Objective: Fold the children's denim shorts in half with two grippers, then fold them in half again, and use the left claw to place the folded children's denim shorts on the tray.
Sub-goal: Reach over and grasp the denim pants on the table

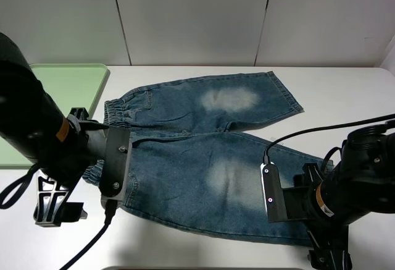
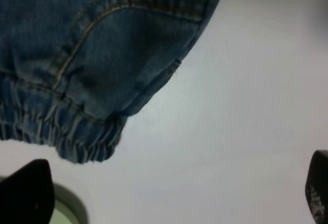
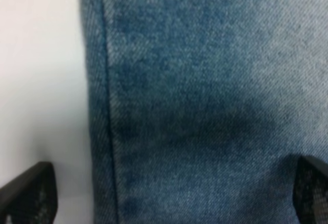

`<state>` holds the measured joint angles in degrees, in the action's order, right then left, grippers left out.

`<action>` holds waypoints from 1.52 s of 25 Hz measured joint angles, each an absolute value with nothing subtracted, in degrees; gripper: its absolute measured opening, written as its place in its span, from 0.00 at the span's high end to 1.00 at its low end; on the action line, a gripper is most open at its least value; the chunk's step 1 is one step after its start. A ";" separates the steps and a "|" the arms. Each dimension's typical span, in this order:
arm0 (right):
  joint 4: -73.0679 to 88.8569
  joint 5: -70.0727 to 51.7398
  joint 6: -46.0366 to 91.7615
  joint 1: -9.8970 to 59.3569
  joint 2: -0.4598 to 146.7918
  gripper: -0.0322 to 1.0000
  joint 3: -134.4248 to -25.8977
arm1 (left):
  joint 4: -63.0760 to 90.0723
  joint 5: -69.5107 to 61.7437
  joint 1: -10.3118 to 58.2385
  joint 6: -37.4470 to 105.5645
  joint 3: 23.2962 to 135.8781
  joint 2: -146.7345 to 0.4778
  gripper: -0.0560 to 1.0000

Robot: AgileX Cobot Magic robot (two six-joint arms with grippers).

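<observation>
The children's denim shorts (image 1: 203, 152) lie flat on the white table, waistband to the left, legs to the right, each with a pale bleached patch. My left gripper (image 1: 57, 203) is open and empty, just off the near corner of the waistband. In the left wrist view that gathered corner (image 2: 87, 142) lies beyond the open gripper (image 2: 171, 193), over bare table. My right gripper (image 1: 330, 254) is open and empty at the hem of the near leg. In the right wrist view the gripper (image 3: 169, 188) spans the hem edge (image 3: 102, 106).
The pale green tray (image 1: 68, 78) lies at the back left, just off the waistband end of the shorts; its corner shows in the left wrist view (image 2: 69, 211). A white wall stands behind the table. Black cables trail from both arms.
</observation>
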<state>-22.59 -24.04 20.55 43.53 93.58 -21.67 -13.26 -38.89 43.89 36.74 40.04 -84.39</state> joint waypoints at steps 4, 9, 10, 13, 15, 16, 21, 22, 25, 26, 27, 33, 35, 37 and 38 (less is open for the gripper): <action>-21.91 -23.93 20.94 43.53 93.58 0.29 -21.67 | -13.51 -35.50 43.89 37.54 40.04 -88.05 0.02; -21.38 -23.74 21.02 43.53 93.58 0.29 -21.67 | -13.58 -31.08 43.77 37.71 40.04 -92.60 0.02; -21.30 -23.70 21.06 43.53 93.58 0.29 -21.67 | -13.58 -30.49 43.77 37.71 40.04 -93.58 0.02; -21.11 -23.64 21.06 43.53 93.58 0.29 -21.67 | -13.94 -29.64 43.77 37.76 40.04 -96.48 0.02; -20.93 -23.59 21.13 43.53 93.58 0.29 -21.67 | -15.05 -29.18 43.77 37.76 40.10 -97.85 0.02; -20.76 -23.54 21.15 43.53 93.58 0.29 -21.67 | -15.71 -28.66 43.77 37.76 40.10 -98.59 0.02; -19.74 -23.39 21.20 43.53 93.58 0.29 -21.67 | -17.08 -24.28 43.66 37.76 40.10 -100.64 0.02; -19.61 -23.36 21.20 43.53 93.58 0.29 -21.67 | -17.27 -23.39 43.48 37.82 40.10 -100.91 0.02; -19.12 -23.18 21.20 43.53 93.58 0.29 -21.67 | -17.26 -21.93 42.16 37.82 40.14 -102.28 0.02; -18.98 -23.17 21.20 43.53 93.58 0.29 -21.67 | -17.33 -21.93 41.54 37.82 40.14 -102.79 0.02; -18.90 -23.11 21.20 43.53 93.60 0.29 -21.67 | -17.33 -21.93 40.78 37.82 40.14 -103.40 0.02; -18.55 -22.74 21.20 43.53 93.65 0.29 -21.67 | -17.30 -21.45 38.83 40.58 40.27 -104.78 0.02; -18.51 -22.68 21.20 43.53 93.65 0.29 -21.67 | -17.30 -21.41 38.83 42.11 40.33 -105.05 0.03; -18.44 -22.62 21.20 43.53 93.65 0.29 -21.67 | -17.06 -21.47 38.83 43.13 40.54 -105.45 0.05; -18.44 -22.58 21.20 43.53 93.65 0.29 -21.67 | -17.02 -21.47 38.83 43.36 40.55 -105.45 0.06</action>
<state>-18.44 -22.58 21.20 43.53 93.65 -21.67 -17.02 -21.47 38.83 43.36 40.55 -105.45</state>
